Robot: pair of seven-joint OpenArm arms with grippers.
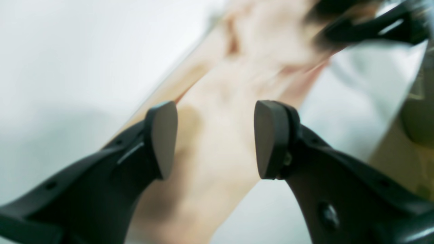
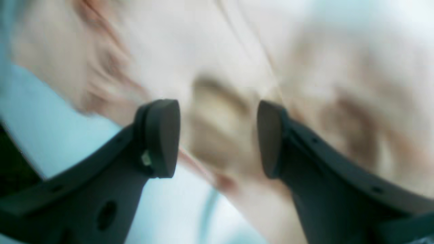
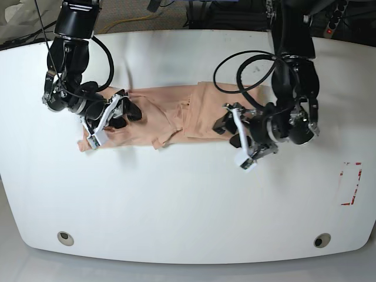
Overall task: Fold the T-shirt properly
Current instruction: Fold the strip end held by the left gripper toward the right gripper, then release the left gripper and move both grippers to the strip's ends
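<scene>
The peach T-shirt (image 3: 176,114) lies crumpled in a long band across the far half of the white table (image 3: 188,200). My right gripper (image 3: 126,116) hovers at the shirt's left end, open, with cloth showing blurred behind its pads (image 2: 162,135) and nothing between them. My left gripper (image 3: 228,131) sits at the shirt's right part near its front edge, also open. In the left wrist view its gripper (image 1: 215,139) has empty space between the fingers, with the T-shirt (image 1: 217,112) stretching away beneath. Both wrist views are blurred.
A red marking (image 3: 351,183) is on the table's right side. Two round holes (image 3: 66,238) (image 3: 320,239) sit near the front edge. Black cables (image 3: 247,64) loop over the shirt's far right part. A dark blurred shape (image 1: 373,23) is at the left wrist view's top right.
</scene>
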